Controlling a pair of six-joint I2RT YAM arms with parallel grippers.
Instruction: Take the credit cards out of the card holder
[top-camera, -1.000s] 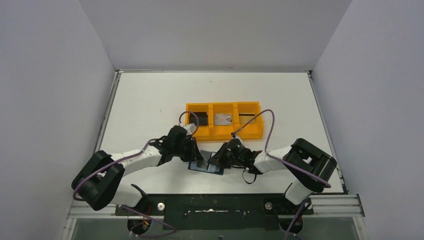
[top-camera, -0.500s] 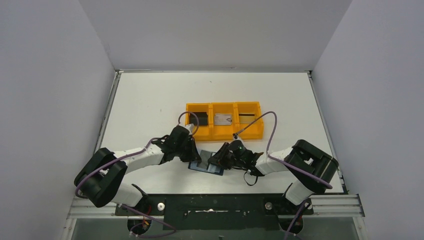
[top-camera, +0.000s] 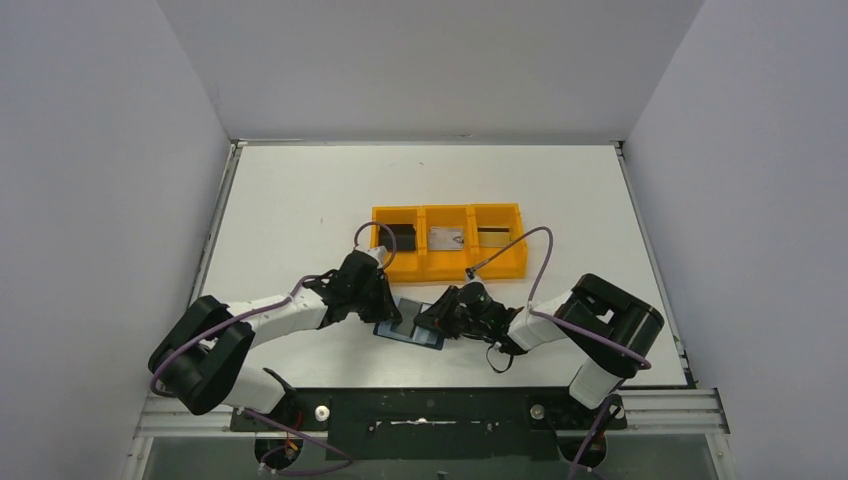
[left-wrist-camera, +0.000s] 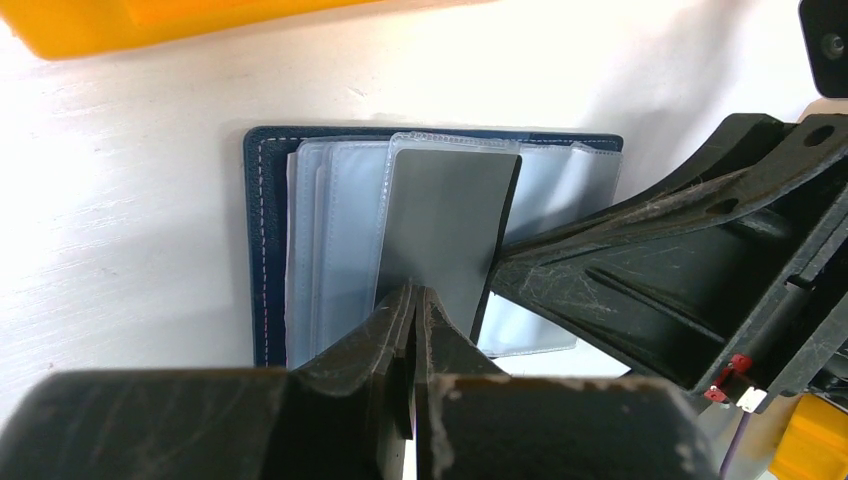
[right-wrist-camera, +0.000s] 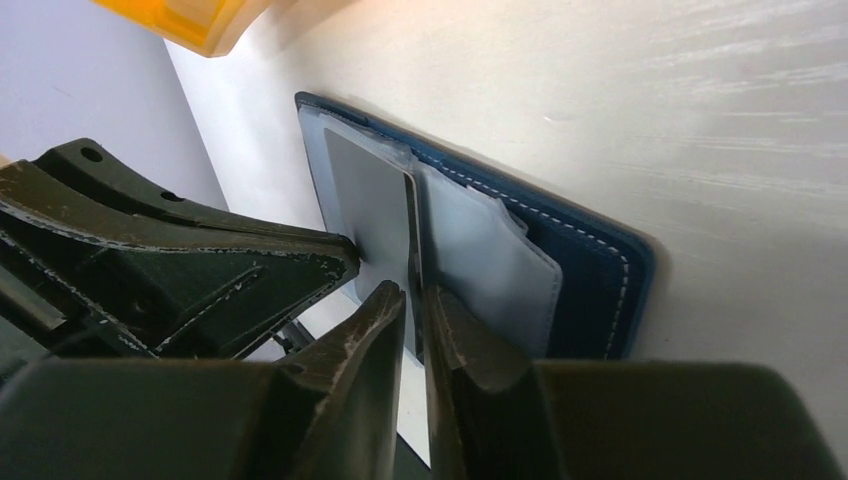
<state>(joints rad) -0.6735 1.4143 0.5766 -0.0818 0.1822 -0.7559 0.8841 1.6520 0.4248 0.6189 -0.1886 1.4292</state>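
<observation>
Now the left hand (left-wrist-camera: 412, 292) is shut, resting against the grey card (left-wrist-camera: 445, 220) in the holder (left-wrist-camera: 265, 200), the right hand (right-wrist-camera: 412, 292) nipping its sleeve (left-wrist-camera: 450, 143); next, probably, both hands open again.

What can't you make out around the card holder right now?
Top view: left gripper and right gripper cover most of the card holder; orange tray contents too small.
Left wrist: silver-grey card's near edge hidden behind the fingertips; grip unconfirmed.
Right wrist: fingers on sleeve or card, unclear.
</observation>
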